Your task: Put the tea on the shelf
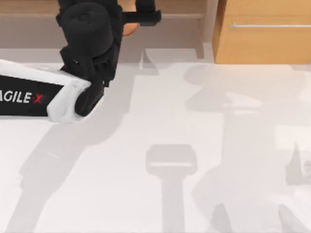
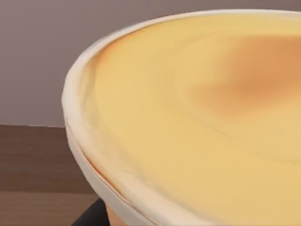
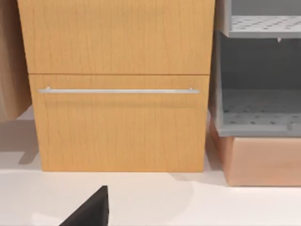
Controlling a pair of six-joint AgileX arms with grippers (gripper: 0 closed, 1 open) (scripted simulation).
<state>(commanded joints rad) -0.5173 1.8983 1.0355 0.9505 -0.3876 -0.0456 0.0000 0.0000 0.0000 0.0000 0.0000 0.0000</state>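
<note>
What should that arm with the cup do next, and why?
Probably ease the tea down onto the shelf board and let go. The left gripper has reached into the shelf's recess at the table's back, and the cup's sealed top sits right below the wrist camera.

The left arm (image 1: 73,58) reaches across the tabletop's (image 1: 160,126) far left corner into the shelf (image 1: 184,22) recess, blocking that opening's left part; its tool (image 1: 130,23) sits there around the tea (image 1: 129,29). The recess to the right of it stands open up to the upright side panel (image 1: 210,24). The cabinet (image 1: 265,34) closes off the far right. The broad tabletop in front lies open.
</note>
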